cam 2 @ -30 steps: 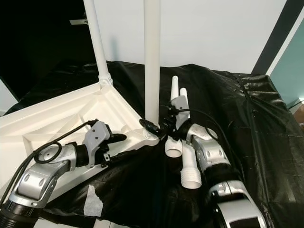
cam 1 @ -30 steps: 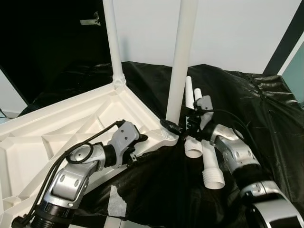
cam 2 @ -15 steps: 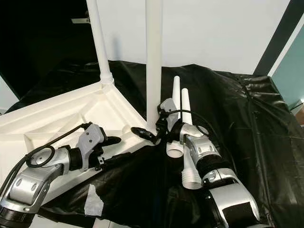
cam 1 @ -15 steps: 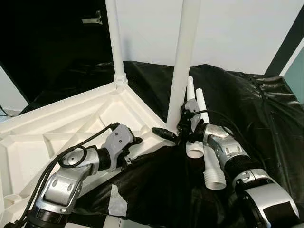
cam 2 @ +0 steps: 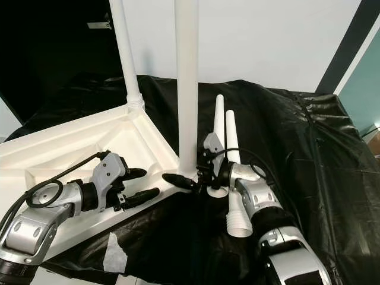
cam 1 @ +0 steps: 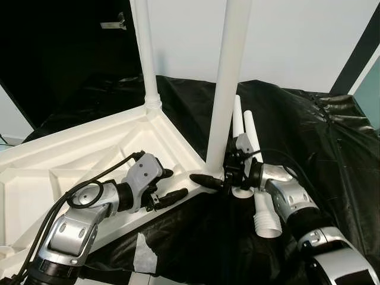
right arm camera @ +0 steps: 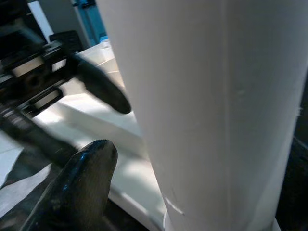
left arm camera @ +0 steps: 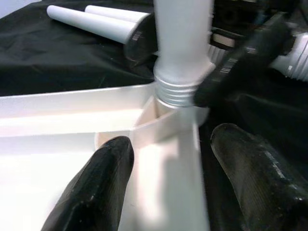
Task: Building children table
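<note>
— Any writing or labels?
— None readable. Two legs stand upright in the upturned white tabletop [cam 1: 71, 160]; two loose legs [cam 2: 228, 160] lie right, on black sheeting [cam 1: 309, 136].
— The pincers?
— Left gripper [cam 1: 172, 185] spread, straddling the tabletop's near edge. Right gripper [cam 1: 209, 178] is open around the near leg [cam 1: 228, 89] at its base.

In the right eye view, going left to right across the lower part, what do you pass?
left gripper → upright table leg at the near corner of the upturned white tabletop → right gripper at its base → two loose white legs lying on the black sheet
</note>
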Robot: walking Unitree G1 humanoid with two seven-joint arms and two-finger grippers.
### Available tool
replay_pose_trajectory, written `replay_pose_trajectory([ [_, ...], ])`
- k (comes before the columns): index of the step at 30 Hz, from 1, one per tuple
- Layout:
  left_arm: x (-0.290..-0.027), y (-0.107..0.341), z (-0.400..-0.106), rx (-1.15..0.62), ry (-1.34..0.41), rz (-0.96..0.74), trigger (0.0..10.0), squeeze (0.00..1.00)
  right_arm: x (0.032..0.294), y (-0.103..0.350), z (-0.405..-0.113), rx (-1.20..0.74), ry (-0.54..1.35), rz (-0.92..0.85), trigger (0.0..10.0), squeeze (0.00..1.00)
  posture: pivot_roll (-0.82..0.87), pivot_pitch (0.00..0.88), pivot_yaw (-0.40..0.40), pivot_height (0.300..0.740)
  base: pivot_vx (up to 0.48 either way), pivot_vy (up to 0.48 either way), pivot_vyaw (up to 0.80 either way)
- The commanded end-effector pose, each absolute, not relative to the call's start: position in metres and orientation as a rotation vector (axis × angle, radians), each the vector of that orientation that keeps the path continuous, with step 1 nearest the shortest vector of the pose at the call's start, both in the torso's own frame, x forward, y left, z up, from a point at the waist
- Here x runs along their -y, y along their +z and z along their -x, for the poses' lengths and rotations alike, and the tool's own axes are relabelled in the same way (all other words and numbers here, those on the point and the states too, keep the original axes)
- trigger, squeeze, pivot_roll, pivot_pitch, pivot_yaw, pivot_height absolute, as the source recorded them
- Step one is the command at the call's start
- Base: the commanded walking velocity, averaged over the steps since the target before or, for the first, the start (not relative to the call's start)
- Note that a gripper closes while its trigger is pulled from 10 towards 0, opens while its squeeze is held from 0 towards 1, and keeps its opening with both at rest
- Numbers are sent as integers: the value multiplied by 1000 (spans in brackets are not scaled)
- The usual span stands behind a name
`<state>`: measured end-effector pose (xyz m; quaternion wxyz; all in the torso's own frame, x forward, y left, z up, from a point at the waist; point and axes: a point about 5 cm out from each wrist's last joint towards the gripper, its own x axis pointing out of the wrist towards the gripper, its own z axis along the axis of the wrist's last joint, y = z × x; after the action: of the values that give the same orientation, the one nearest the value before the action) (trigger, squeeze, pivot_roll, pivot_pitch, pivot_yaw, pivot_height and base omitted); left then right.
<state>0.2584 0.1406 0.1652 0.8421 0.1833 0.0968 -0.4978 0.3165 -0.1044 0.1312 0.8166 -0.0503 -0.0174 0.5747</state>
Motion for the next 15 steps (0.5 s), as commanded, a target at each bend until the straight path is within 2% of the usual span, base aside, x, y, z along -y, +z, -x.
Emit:
replay_pose_trajectory([
  [1,-141,168,-260,-191,-1051,-396,10000,0,101,128,-310,19,1266,110,10000,0,78,0,-35,740,0,0,0],
  [6,-139,167,-260,-195,-1084,-397,10000,0,103,131,-310,52,1208,105,10000,0,62,0,-26,740,0,0,0],
  [15,-129,159,-250,-219,-1174,-381,10000,0,85,136,-314,98,1109,84,10000,0,62,0,-32,740,0,0,0],
])
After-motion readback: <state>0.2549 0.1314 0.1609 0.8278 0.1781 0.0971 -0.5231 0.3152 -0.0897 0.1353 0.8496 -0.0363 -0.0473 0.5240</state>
